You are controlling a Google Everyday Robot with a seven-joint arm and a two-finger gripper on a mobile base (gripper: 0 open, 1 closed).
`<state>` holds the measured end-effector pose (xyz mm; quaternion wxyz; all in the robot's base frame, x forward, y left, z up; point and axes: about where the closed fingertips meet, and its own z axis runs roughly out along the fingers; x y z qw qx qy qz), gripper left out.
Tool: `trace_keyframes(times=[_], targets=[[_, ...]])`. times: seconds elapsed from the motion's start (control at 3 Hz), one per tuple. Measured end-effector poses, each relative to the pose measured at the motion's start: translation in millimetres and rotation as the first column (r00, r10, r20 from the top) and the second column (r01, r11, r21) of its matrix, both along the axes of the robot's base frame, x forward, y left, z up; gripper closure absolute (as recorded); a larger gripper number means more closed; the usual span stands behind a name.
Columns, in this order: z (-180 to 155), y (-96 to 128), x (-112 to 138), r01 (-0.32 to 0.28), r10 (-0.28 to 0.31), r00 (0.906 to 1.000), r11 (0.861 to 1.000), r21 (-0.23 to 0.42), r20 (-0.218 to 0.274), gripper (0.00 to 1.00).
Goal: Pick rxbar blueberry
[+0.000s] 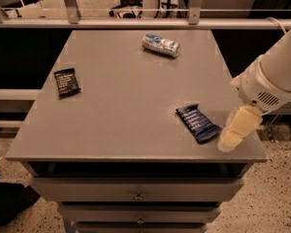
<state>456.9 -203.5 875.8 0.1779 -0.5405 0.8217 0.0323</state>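
The rxbar blueberry [198, 124] is a flat dark navy wrapper with white text. It lies on the grey table [126, 101] near the front right corner, angled diagonally. My gripper [235, 131] hangs from the white arm that comes in from the right. It is over the table's front right corner, just right of the bar's near end and close to it. Its cream-coloured fingers [240, 126] point down toward the tabletop.
A silver-and-blue can [161, 45] lies on its side at the back of the table. A smaller black wrapper [67, 82] lies at the left. Drawers [136, 195] sit under the tabletop. A railing [136, 23] runs behind the table.
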Motion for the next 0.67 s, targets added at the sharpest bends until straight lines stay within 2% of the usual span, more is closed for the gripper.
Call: trace_keyframes(times=[0.33,0.67], targets=[[-33.5,13.1,4.1,0.071,-0.069,0.9971,0.995,0.069,-0.033,0.0],[-47.5,20.8,6.4,0.103,-0.098,0.9941,0.989,0.103,-0.046,0.0]])
